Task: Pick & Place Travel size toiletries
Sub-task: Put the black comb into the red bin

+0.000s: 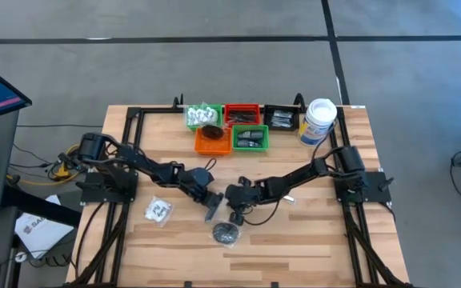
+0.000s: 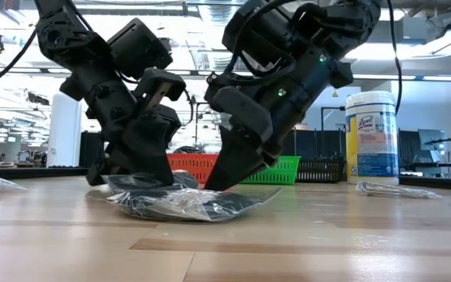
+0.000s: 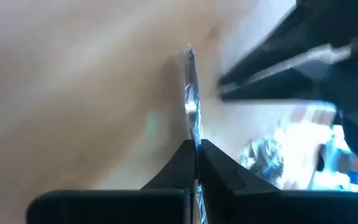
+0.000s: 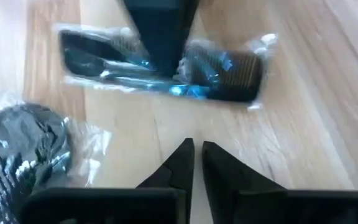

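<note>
Wooden table [image 1: 310, 232], left claw [image 1: 213, 210] pinching probably a comb packet [image 4: 166, 68], right claw [image 1: 235, 214] beside, nearly closed.

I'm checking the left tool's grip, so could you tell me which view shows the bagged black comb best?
The right wrist view: the bagged black comb lies full length, with the left tool pinching its middle. The left wrist view shows only plastic edge-on, the low view a crumpled side, the high view a dark sliver.
</note>
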